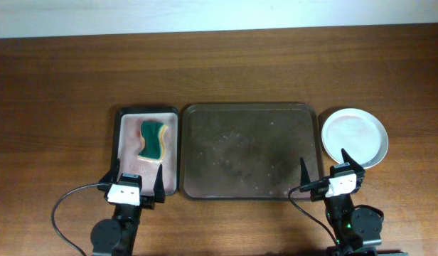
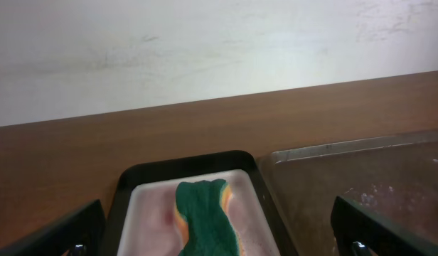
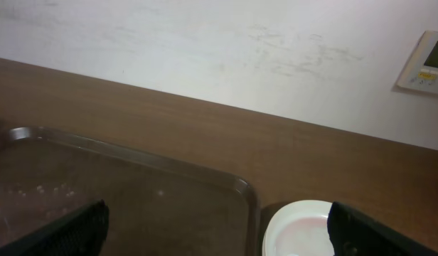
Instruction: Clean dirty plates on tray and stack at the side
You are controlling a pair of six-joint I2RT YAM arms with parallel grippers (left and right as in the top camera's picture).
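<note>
Far half of the table (image 1: 219,64) is open wood out to both far corners; everything sits in one row toward the near edge. Big brown tray (image 1: 247,107) is mid-table, long side parallel to the near edge, floor showing pale specks and wet-looking smears. Plates (image 1: 354,135) are off the tray, on the wood just beside its right rim toward its far right corner, with a narrow gap between. The top one looks white and clean. How many are in the pile can't be told from above, and the right wrist view cuts the pile off at the bottom. Small black-rimmed tray (image 1: 148,110) sits just beside the brown tray's left rim, pinkish inside, with a green-and-yellow sponge (image 1: 153,139) lying flat in it. Left tool (image 1: 138,172) is spread wide, gripping nothing, over the small tray's near end. Right tool (image 1: 323,160) is spread wide too, gripping nothing, over the gap between brown tray and plates. Arm bases are cut off at the near edge.
</note>
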